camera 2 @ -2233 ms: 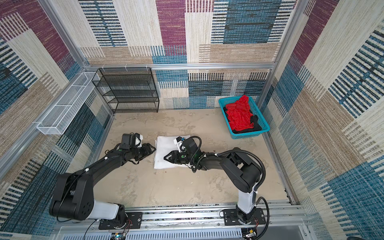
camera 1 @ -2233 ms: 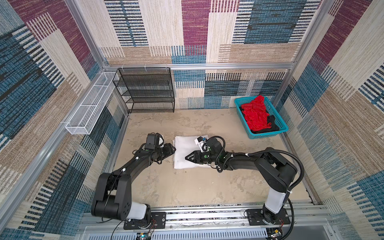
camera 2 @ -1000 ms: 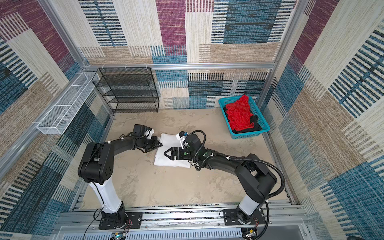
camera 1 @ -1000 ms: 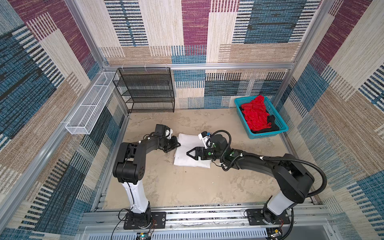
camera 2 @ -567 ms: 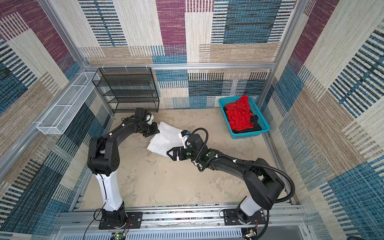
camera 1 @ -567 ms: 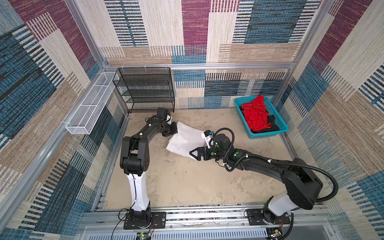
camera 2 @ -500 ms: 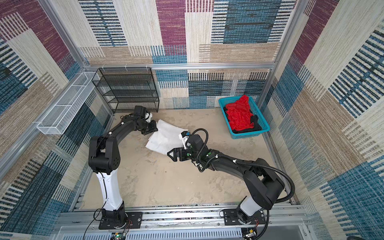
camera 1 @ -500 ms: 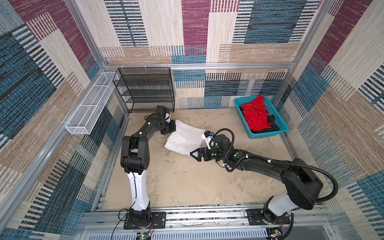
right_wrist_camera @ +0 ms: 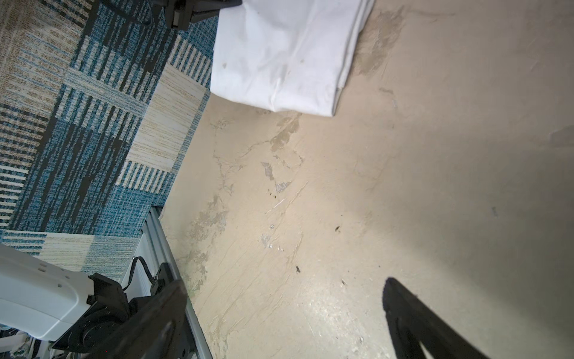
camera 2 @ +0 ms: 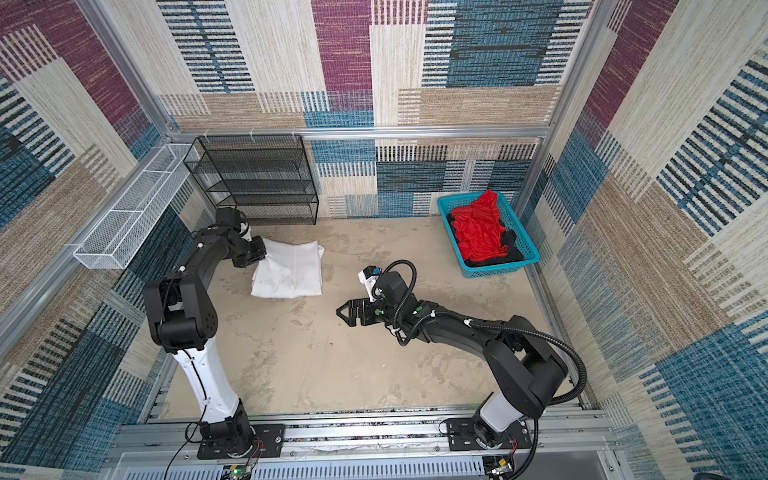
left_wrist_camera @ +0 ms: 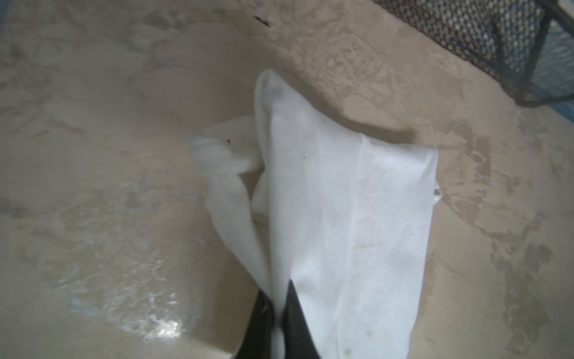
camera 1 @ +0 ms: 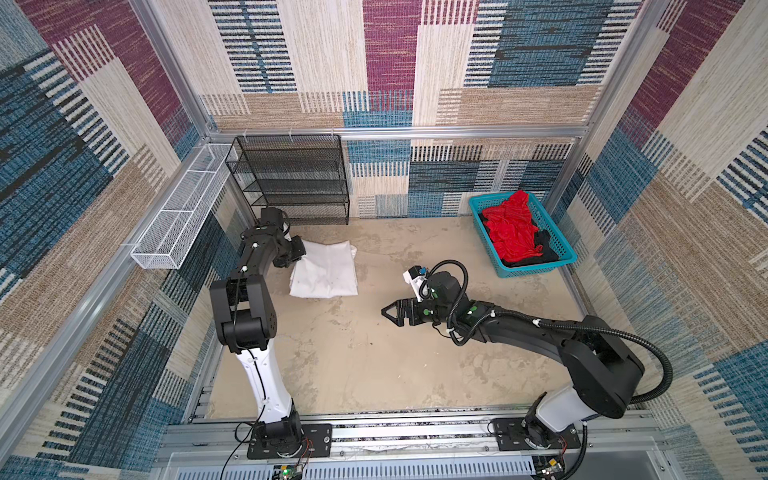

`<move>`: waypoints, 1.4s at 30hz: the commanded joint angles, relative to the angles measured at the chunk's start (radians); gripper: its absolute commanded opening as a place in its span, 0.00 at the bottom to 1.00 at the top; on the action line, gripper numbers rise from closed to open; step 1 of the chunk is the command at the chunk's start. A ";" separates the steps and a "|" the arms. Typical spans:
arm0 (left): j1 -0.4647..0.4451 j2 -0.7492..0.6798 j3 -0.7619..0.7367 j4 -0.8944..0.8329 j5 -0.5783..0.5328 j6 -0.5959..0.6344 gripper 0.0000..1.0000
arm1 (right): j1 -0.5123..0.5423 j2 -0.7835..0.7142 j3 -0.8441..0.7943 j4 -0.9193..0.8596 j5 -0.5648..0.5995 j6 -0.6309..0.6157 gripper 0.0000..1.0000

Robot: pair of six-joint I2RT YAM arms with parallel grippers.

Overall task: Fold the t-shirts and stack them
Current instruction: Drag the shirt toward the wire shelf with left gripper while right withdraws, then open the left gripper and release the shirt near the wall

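The white t-shirt [camera 1: 326,270] lies folded in a rough rectangle at the back left, its left corner raised. The red t-shirt [camera 1: 511,232] sits crumpled over the black t-shirt [camera 1: 545,246], both inside the turquoise basket [camera 1: 536,269].

I work in a lab test cell: an aluminium frame [camera 1: 457,133] boxes me in, patchwork carpet [camera 1: 390,50] lines every side, and a metal rail [camera 1: 415,432] edges the scuffed beige surface [camera 1: 353,357].

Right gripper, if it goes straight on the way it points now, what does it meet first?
Most likely the bare table: the right gripper, jaws open, points across it toward the left arm, though depth is unclear. The folded white t-shirt lies off to one side of that line.
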 commanded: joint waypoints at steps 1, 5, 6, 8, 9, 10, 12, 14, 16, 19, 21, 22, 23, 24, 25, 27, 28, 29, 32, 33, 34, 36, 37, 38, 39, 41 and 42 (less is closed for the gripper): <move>0.044 -0.016 -0.014 0.044 -0.003 -0.009 0.00 | 0.002 0.003 0.003 0.025 -0.021 -0.007 0.99; 0.107 -0.010 -0.043 0.088 0.019 -0.047 0.00 | 0.001 0.007 0.002 0.025 -0.029 -0.007 0.99; 0.119 -0.009 -0.050 0.099 0.020 -0.051 0.00 | 0.001 0.009 0.002 0.025 -0.029 -0.005 0.99; 0.142 0.001 -0.050 0.104 0.025 -0.053 0.00 | 0.001 0.009 0.002 0.024 -0.034 -0.005 0.99; 0.150 0.010 -0.044 0.102 0.031 -0.054 0.00 | 0.002 0.010 0.000 0.024 -0.034 -0.004 0.99; 0.159 0.019 -0.034 0.098 0.035 -0.054 0.00 | 0.002 0.012 -0.001 0.025 -0.037 -0.004 0.99; 0.170 0.031 -0.024 0.094 0.034 -0.053 0.00 | 0.002 0.017 0.000 0.025 -0.041 -0.003 0.99; 0.179 0.037 -0.008 0.076 0.020 -0.047 0.00 | 0.001 0.021 0.004 0.024 -0.048 -0.002 0.99; 0.187 0.043 0.014 0.040 -0.025 -0.040 0.06 | 0.002 0.022 0.003 0.027 -0.053 -0.001 0.99; 0.189 0.035 0.023 0.008 -0.118 -0.036 0.25 | 0.002 0.023 0.000 0.033 -0.058 0.001 0.99; 0.189 0.022 0.013 0.010 -0.136 -0.037 0.31 | 0.002 0.026 -0.002 0.036 -0.064 0.001 0.99; 0.189 0.017 0.006 0.019 -0.131 -0.037 0.33 | 0.002 0.027 -0.002 0.037 -0.066 0.002 0.99; 0.189 0.015 0.003 0.017 -0.124 -0.037 0.34 | 0.002 0.027 -0.003 0.039 -0.071 0.004 0.99; 0.187 0.017 0.001 0.015 -0.118 -0.038 0.36 | 0.001 0.028 -0.005 0.042 -0.074 0.005 0.99; 0.186 0.019 0.003 0.009 -0.115 -0.039 0.38 | 0.002 0.027 -0.007 0.044 -0.077 0.006 0.99; 0.183 0.017 -0.009 0.011 -0.117 -0.044 0.38 | 0.002 0.023 -0.012 0.045 -0.083 0.007 0.99; 0.181 0.013 -0.020 0.020 -0.111 -0.045 0.38 | 0.002 0.019 -0.016 0.047 -0.083 0.008 0.99; 0.179 0.011 -0.029 0.024 -0.104 -0.049 0.38 | 0.002 0.015 -0.019 0.048 -0.083 0.007 0.99; 0.169 0.008 -0.054 0.035 -0.079 -0.059 0.38 | 0.001 0.007 -0.029 0.051 -0.083 0.004 0.99; 0.165 0.008 -0.062 0.038 -0.074 -0.061 0.38 | 0.002 0.007 -0.029 0.049 -0.083 0.004 0.99; 0.159 0.008 -0.071 0.047 -0.070 -0.065 0.38 | 0.001 0.006 -0.026 0.045 -0.085 0.003 0.99; 0.149 0.009 -0.087 0.059 -0.064 -0.070 0.38 | 0.001 0.002 -0.023 0.035 -0.086 -0.001 0.99; 0.144 0.011 -0.090 0.062 -0.058 -0.070 0.38 | 0.002 -0.005 -0.023 0.032 -0.081 -0.002 0.99; 0.140 0.013 -0.090 0.062 -0.051 -0.070 0.38 | 0.001 -0.011 -0.027 0.030 -0.077 -0.001 0.99; 0.135 0.015 -0.089 0.060 -0.043 -0.071 0.38 | 0.001 -0.017 -0.033 0.031 -0.073 0.000 0.99; 0.121 0.008 -0.095 0.059 -0.019 -0.073 0.38 | 0.002 -0.028 -0.044 0.031 -0.066 0.000 0.99; 0.110 -0.001 -0.102 0.063 -0.011 -0.073 0.39 | 0.001 -0.030 -0.047 0.031 -0.067 -0.001 0.99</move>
